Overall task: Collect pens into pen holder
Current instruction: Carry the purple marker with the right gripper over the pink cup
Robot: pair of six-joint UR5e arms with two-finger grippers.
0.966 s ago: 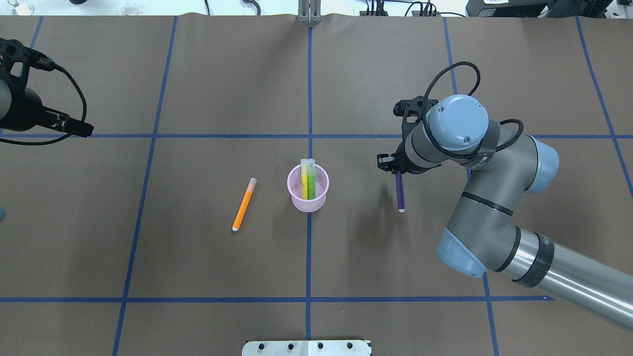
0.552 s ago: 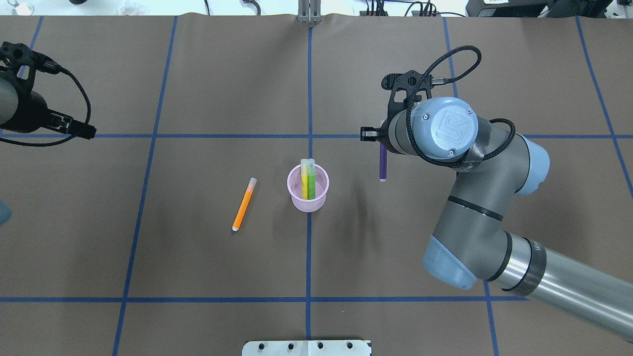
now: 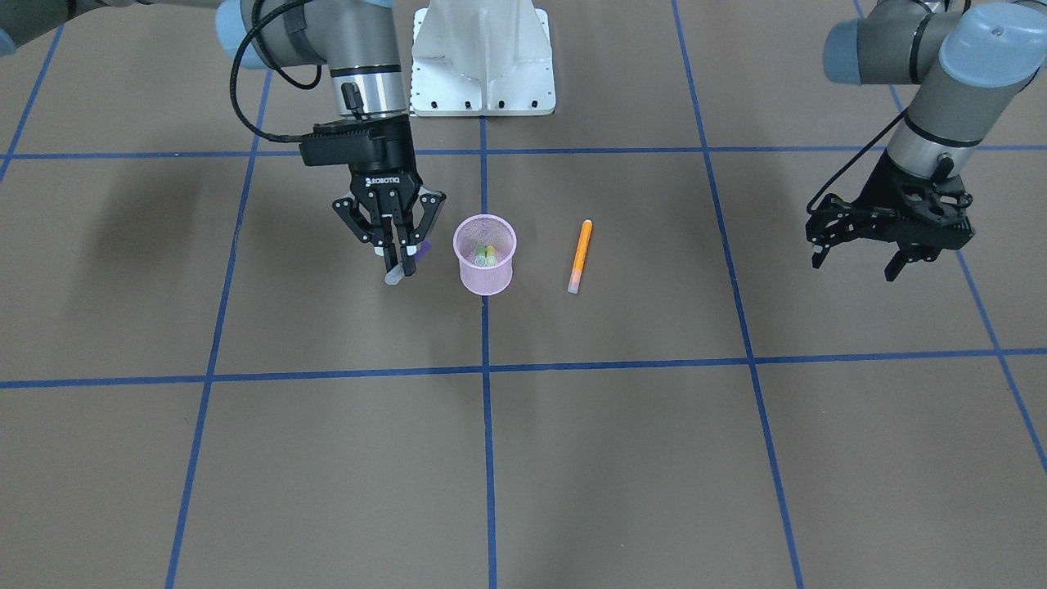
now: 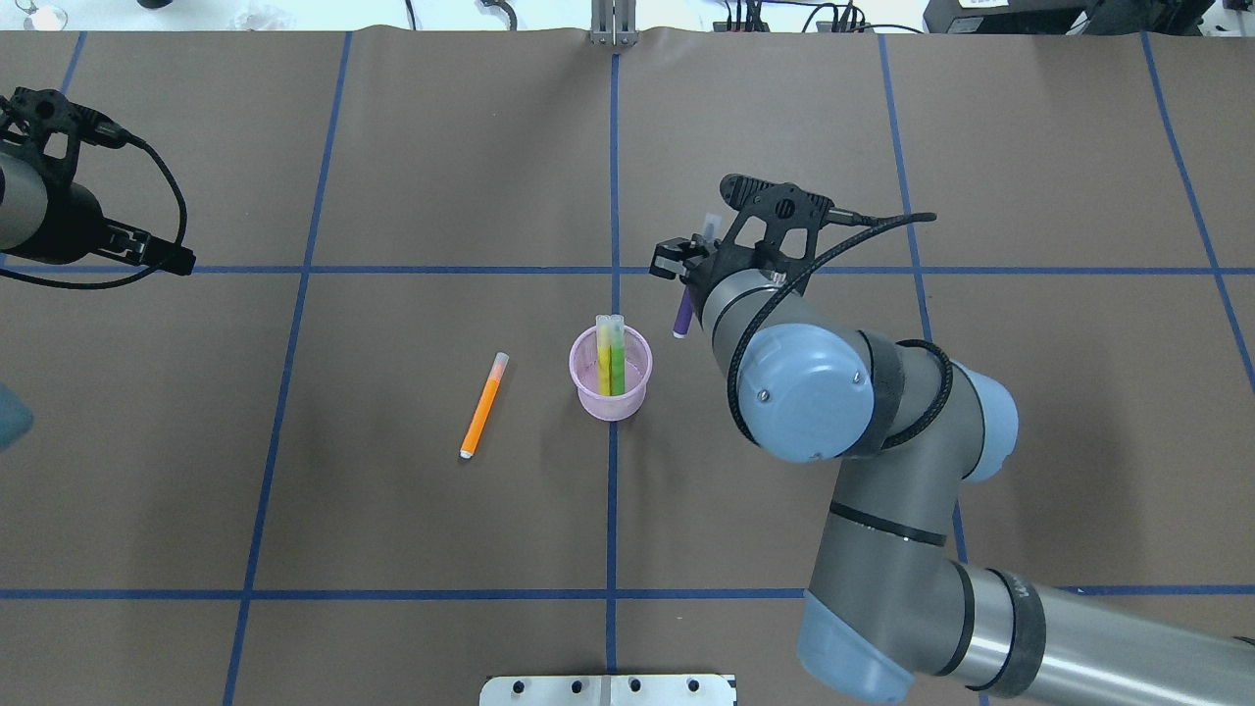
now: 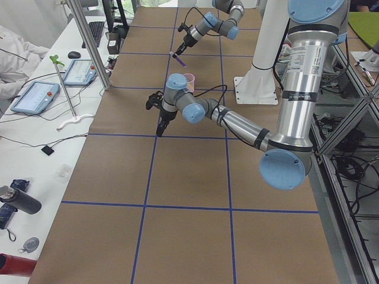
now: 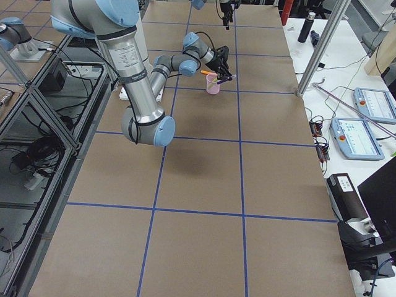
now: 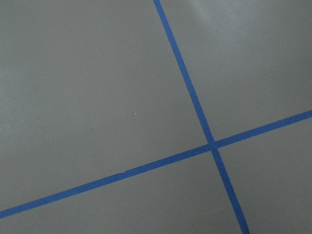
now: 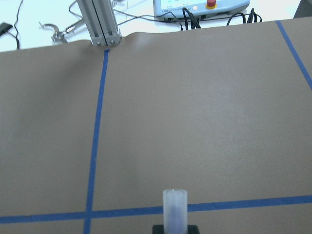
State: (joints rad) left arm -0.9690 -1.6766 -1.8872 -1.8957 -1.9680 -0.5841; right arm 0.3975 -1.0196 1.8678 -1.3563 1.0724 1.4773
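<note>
The pink mesh pen holder (image 4: 613,407) stands near the table's middle, with the green pen (image 4: 619,368) and the yellow pen (image 4: 604,368) upright in it. It also shows in the front view (image 3: 484,278). The orange pen (image 4: 483,406) lies flat on the table to its left. My right gripper (image 3: 398,254) is shut on the purple pen (image 4: 682,319) and holds it tilted in the air, just to the right of the holder. The pen's pale cap (image 8: 175,209) shows in the right wrist view. My left gripper (image 3: 859,263) is open and empty, far to the left.
Brown paper with blue tape lines (image 4: 614,196) covers the table. The robot's white base plate (image 3: 483,57) stands at the near edge. My right arm's elbow (image 4: 814,392) hangs over the table to the right of the holder.
My right gripper has carried the purple pen up off the table and left toward the pen holder, and the arm has swung round. The left arm has barely moved.
</note>
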